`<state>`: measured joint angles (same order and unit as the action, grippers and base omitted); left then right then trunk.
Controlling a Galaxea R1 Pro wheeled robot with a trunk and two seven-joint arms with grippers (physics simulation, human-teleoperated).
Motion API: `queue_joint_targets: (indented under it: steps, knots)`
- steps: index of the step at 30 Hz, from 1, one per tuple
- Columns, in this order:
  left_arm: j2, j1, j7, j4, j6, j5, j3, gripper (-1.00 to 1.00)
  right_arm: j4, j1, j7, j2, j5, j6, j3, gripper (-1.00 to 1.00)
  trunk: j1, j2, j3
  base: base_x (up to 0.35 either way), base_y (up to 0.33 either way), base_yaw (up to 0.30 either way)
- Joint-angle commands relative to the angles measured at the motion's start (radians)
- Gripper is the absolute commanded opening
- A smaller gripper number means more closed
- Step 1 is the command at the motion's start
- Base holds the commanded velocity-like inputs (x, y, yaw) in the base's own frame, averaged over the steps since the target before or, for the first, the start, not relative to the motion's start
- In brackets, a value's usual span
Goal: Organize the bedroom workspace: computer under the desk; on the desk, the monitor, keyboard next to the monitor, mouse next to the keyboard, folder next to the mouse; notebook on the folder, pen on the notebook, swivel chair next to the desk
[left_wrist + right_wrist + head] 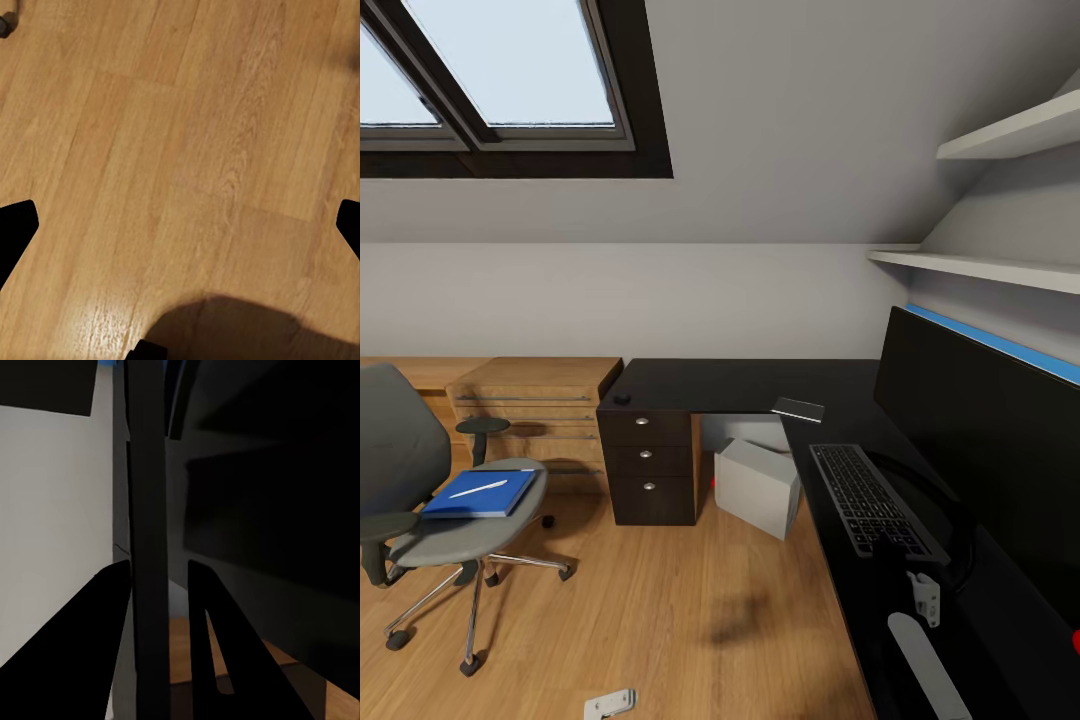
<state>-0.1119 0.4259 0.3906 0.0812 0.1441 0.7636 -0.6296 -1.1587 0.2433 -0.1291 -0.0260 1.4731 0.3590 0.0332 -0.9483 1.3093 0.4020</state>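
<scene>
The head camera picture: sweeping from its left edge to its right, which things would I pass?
Grey swivel chair with chrome base carrying a bright blue folder → light wooden drawer unit → black drawers with silver knobs → pale grey computer tower → slim dark keyboard → wide black monitor.

Showing glossy black across the desk [740, 385], with black drawers and round silver knobs. Showing dark grey with small black keys on the keyboard [870, 497], black on the monitor [985, 440] at right. Showing pale grey-white on the computer [757, 487], with a red spot at its left. Showing bright blue on the folder [480, 493], white on the pen [478, 487], grey upholstery, black armrests and chrome legs on the swivel chair [400, 470]. Showing warm light wood grain over the floor [180, 150].
</scene>
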Motion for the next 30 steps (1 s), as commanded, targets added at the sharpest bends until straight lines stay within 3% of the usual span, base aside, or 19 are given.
queue_joint_targets:
  steps: [1, 13, 18, 30]
  knots:
    - [0.0, 0.001, 0.004, 0.0, 0.003, 0.01, -0.009, 1.0, -0.002, 0.001, -0.004, -0.001, 0.004, 0.004, 0.0, -1.0, 0.0, 0.001, 0.001, 0.0, 0.0, 0.0]
    - [0.0, 0.001, 0.004, 0.0, 0.005, 0.01, -0.008, 1.0, 0.001, 0.001, -0.004, 0.0, -0.001, 0.008, -0.001, -1.0, 0.0, 0.001, 0.001, 0.0, 0.0, 0.0]
    - [0.0, 0.001, 0.004, 0.0, 0.005, 0.01, -0.008, 1.0, 0.001, 0.001, -0.004, 0.0, -0.003, 0.008, -0.002, -1.0, -0.019, 0.036, 0.017, 0.0, 0.0, 0.0]
    - [0.0, 0.001, 0.004, 0.0, 0.005, 0.01, -0.007, 1.0, 0.002, 0.001, -0.004, 0.0, -0.004, 0.009, -0.003, -1.0, -0.027, 0.05, 0.023, 0.0, 0.0, 0.0]
